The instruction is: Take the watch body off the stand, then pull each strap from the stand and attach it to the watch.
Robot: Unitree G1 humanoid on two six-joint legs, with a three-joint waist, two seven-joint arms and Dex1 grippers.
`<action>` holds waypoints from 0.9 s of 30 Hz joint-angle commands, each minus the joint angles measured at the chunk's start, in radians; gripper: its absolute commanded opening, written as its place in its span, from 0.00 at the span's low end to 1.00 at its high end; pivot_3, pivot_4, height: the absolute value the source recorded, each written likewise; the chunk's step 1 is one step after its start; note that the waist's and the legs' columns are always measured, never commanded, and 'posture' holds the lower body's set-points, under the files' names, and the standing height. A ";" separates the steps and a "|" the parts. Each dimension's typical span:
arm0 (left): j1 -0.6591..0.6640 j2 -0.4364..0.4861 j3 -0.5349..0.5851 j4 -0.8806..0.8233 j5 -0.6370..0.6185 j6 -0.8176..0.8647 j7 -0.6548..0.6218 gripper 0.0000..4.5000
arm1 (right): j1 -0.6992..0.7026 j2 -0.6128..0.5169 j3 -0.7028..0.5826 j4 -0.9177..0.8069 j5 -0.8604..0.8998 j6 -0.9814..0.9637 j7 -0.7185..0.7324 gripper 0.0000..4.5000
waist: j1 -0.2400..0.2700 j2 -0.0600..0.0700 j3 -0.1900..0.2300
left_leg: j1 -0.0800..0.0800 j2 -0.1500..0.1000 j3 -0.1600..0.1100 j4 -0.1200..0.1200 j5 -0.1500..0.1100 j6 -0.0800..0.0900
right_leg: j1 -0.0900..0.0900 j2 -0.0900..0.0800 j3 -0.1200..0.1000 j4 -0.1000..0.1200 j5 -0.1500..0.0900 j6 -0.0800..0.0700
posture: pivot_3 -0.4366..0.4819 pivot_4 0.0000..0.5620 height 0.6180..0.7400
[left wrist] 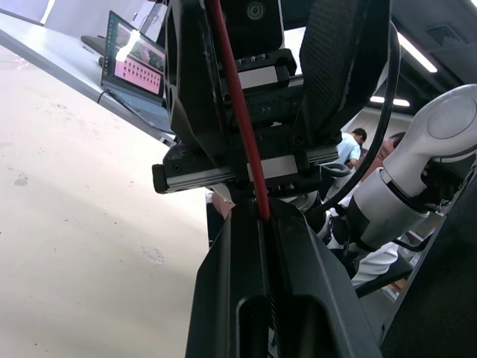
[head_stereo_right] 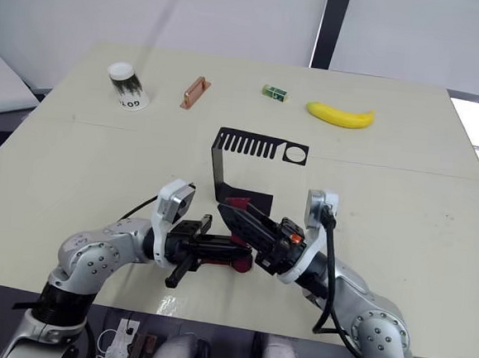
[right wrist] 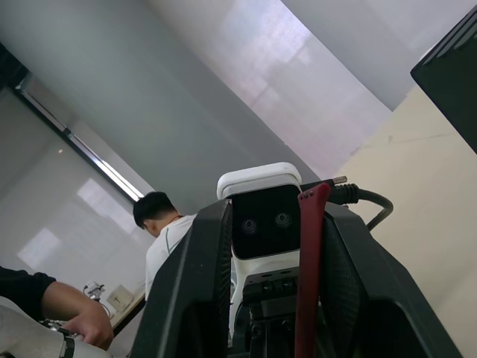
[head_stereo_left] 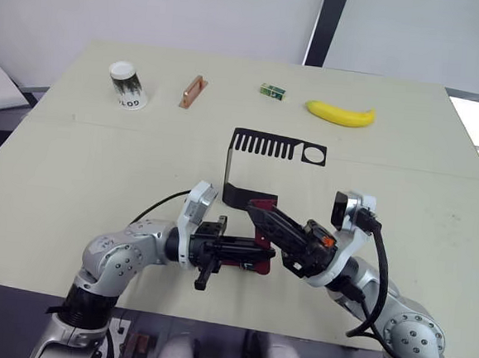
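Both claws meet just in front of the stand (head_stereo_left: 257, 160) on the bench (head_stereo_left: 74, 166). The left claw (head_stereo_left: 254, 253) pinches a dark-red strap (left wrist: 240, 104); the right claw's (head_stereo_left: 263, 218) grip I cannot tell. Cup (head_stereo_left: 127, 85), copper bar (head_stereo_left: 192, 91), green block (head_stereo_left: 271, 90) and banana (head_stereo_left: 340, 114) line the far edge.

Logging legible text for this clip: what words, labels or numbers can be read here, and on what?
Paper cup: dark letters that look like "GOLO", seen upside down; uncertain.
Small green block: label too small to read.
Laptop screen: contents blurred, unreadable.
Nothing else legible.
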 commanded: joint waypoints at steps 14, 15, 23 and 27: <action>0.001 -0.004 0.002 -0.031 -0.004 -0.020 0.001 0.00 | 0.022 0.004 -0.016 -0.001 0.008 -0.013 0.007 0.37 | 0.000 0.000 0.000 | 0.000 0.000 0.000 0.000 0.000 0.000 | 0.000 0.000 0.000 0.000 0.000 0.000 | 0.48 0.27 1.00; 0.001 -0.004 0.002 -0.031 -0.004 -0.020 0.001 0.00 | 0.022 0.004 -0.016 -0.001 0.008 -0.014 0.008 0.37 | 0.000 0.000 0.000 | 0.000 0.000 0.000 0.000 0.000 0.000 | 0.000 0.000 0.000 0.000 0.000 0.000 | 0.48 0.27 1.00; 0.008 -0.003 -0.002 -0.038 0.000 -0.023 0.002 0.00 | 0.018 0.007 -0.012 0.003 0.010 -0.016 0.012 0.37 | 0.000 0.000 0.000 | 0.000 0.000 0.000 0.000 0.000 0.000 | 0.000 0.000 0.000 0.000 0.000 0.000 | 0.48 0.27 1.00; 0.008 -0.004 -0.002 -0.037 0.000 -0.025 0.004 0.00 | 0.018 0.009 -0.010 0.006 0.011 -0.015 0.015 0.06 | 0.000 0.000 0.000 | 0.000 0.000 0.000 0.000 0.000 0.000 | 0.000 0.000 0.000 0.000 0.000 0.000 | 0.48 0.27 1.00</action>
